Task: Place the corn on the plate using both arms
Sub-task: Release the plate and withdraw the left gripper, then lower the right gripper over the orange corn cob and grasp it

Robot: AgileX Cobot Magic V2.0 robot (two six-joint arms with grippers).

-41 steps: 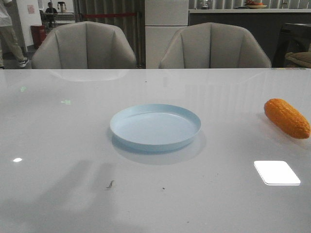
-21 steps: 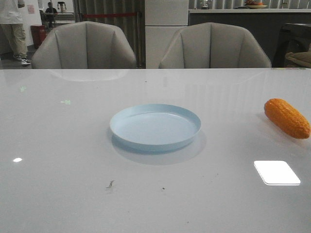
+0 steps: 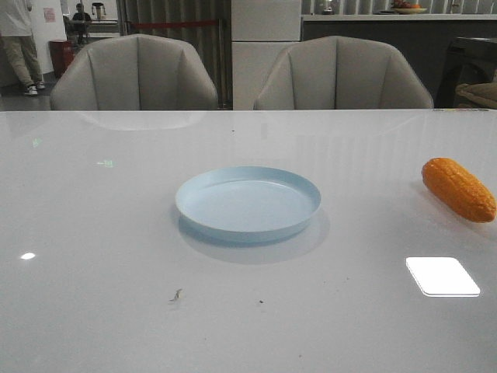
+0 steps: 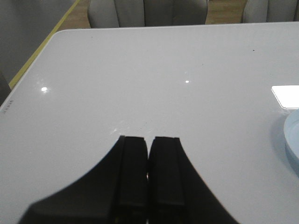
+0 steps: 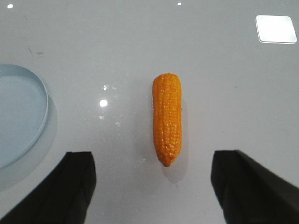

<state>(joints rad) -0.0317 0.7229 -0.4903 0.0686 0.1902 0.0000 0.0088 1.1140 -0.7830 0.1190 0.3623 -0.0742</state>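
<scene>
The orange corn (image 3: 458, 189) lies on the white table at the far right, apart from the pale blue plate (image 3: 248, 203) at the table's middle. Neither arm shows in the front view. In the right wrist view the corn (image 5: 167, 117) lies just ahead of my right gripper (image 5: 152, 161), whose fingers (image 5: 77, 186) stand wide apart with nothing between them; the plate's rim (image 5: 43, 107) shows to one side. In the left wrist view my left gripper (image 4: 149, 140) is shut and empty over bare table, with the plate's edge (image 4: 290, 140) at the frame's side.
Two grey chairs (image 3: 136, 74) stand behind the table's far edge. A bright light reflection (image 3: 442, 276) lies on the table in front of the corn. Small dark specks (image 3: 176, 295) lie on the table in front of the plate.
A faint shadow on the table's near left has faded away. The corn and plate have not moved.
</scene>
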